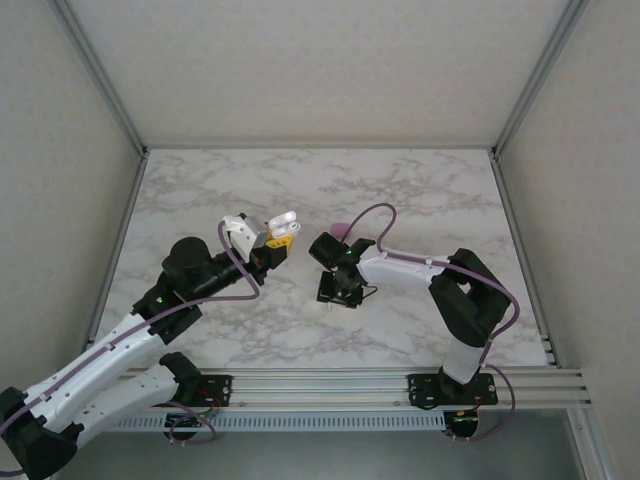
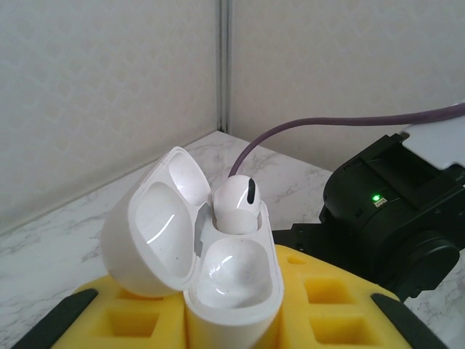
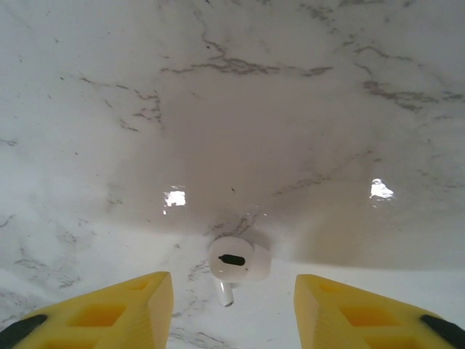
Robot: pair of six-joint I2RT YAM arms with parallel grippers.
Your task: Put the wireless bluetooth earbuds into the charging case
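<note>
My left gripper [image 1: 278, 238] is shut on the white charging case [image 2: 236, 291], gripped between its yellow pads [image 2: 327, 305] and held above the table. The case's lid [image 2: 149, 233] is swung open to the left. One white earbud [image 2: 236, 203] sits in the far slot, and the near slot is hollow. A second white earbud [image 3: 234, 259] lies on the marble, stem toward the camera. My right gripper [image 3: 232, 298] hangs low over it, open, with a yellow fingertip [image 3: 131, 305] on each side and not touching it. From above, the right gripper [image 1: 340, 290] points down at mid-table, right of the case [image 1: 283, 222].
The right arm's black wrist [image 2: 392, 211] and purple cable [image 2: 327, 127] sit close beyond the held case. A small pale purple thing [image 1: 342, 229] peeks out behind the right wrist. White walls [image 1: 70, 150] enclose the marble table [image 1: 430, 190] on three sides.
</note>
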